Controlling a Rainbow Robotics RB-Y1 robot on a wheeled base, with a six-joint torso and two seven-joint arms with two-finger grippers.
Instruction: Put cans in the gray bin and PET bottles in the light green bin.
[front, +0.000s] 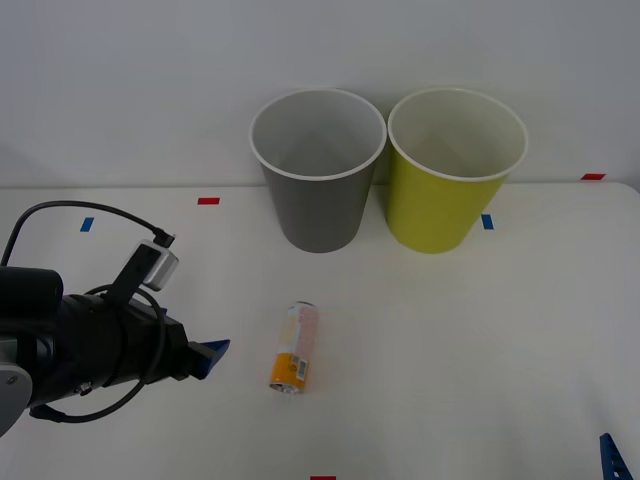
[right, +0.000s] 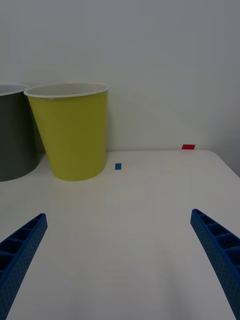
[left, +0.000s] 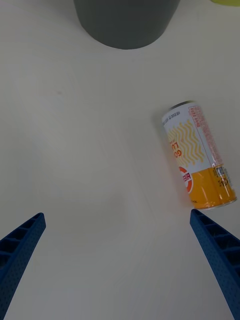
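Note:
The can (front: 295, 348) lies on its side on the white table, orange end nearest me, in front of the gray bin (front: 318, 215). The light green bin (front: 435, 215) stands upright just right of the gray one, and both look empty. My left gripper (front: 208, 360) hovers well above the table to the left of the can, a short gap away. In the left wrist view its fingers stand open (left: 120, 265), with the can (left: 199, 154) ahead and off to one side and the gray bin (left: 125, 22) beyond. My right gripper (right: 120, 260) is open near the table's front right corner (front: 612, 458), facing the light green bin (right: 70, 132).
Small red tape marks (front: 208, 201) and blue tape marks (front: 487, 221) dot the table. A white wall rises right behind the bins. A black cable (front: 70, 215) loops over my left arm.

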